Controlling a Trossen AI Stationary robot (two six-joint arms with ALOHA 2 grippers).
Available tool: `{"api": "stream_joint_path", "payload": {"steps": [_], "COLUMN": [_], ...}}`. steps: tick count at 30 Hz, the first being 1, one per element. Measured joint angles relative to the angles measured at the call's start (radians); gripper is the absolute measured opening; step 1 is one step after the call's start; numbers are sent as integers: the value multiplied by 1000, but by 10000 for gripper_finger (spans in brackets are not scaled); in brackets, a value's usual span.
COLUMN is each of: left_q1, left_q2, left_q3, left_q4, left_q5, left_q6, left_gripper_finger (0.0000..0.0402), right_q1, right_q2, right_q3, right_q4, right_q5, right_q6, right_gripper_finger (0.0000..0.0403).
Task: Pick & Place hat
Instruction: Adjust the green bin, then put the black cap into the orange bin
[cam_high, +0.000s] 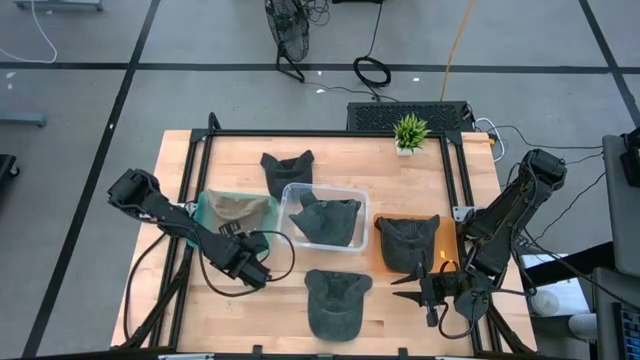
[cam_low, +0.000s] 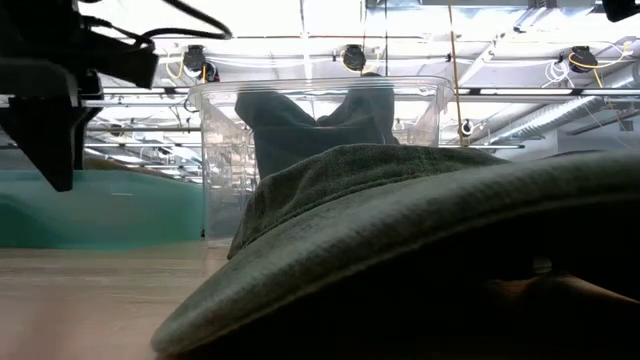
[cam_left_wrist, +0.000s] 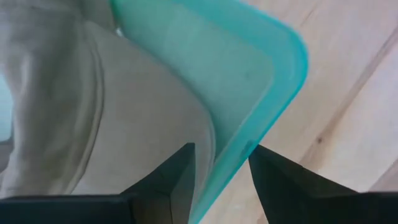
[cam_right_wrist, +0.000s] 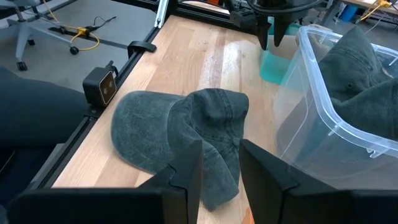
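A beige hat (cam_high: 235, 208) lies on a teal tray (cam_high: 208, 215) at the table's left. In the left wrist view, my left gripper (cam_left_wrist: 221, 152) is open over the tray's near corner (cam_left_wrist: 273, 93), with one finger above the beige hat (cam_left_wrist: 93, 112) and the other outside the rim. A dark hat (cam_high: 325, 220) sits in a clear bin (cam_high: 290, 195) mid-table. Another dark hat (cam_high: 335, 300) lies flat near the front edge. My right gripper (cam_high: 420, 290) hovers open to its right, pointing at that hat (cam_right_wrist: 180, 124) with nothing between its fingers (cam_right_wrist: 186, 171).
A third dark hat (cam_high: 287, 170) lies behind the bin. One more (cam_high: 407, 242) rests on an orange mat (cam_high: 445, 240) at the right. A small potted plant (cam_high: 408, 132) stands at the far edge. A black frame (cam_high: 190, 160) borders the table's sides.
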Motion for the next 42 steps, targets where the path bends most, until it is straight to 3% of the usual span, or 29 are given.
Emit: {"api": "stream_joint_path", "payload": {"steps": [6, 16, 21, 25, 34, 42], "left_q1": [0, -1, 0, -1, 24, 47], "left_q2": [0, 0, 0, 0, 0, 0], "left_q3": [-2, -2, -2, -2, 44, 163], "left_q4": [-17, -14, -14, -14, -50, -252], "left_q5": [16, 64, 80, 83, 141, 113], "left_q6": [-20, -32, -30, -34, 7, 16], "left_gripper_finger": [144, 46, 19, 30, 103, 124], "right_q1": [0, 0, 0, 0, 0, 0], "right_q2": [0, 0, 0, 0, 0, 0], "right_q3": [0, 0, 0, 0, 0, 0], "right_q4": [0, 0, 0, 0, 0, 0], "right_q5": [0, -1, -1, -1, 0, 0], "right_q6": [0, 0, 0, 0, -2, -3], "right_gripper_finger": [93, 93, 93, 93, 93, 93]}}
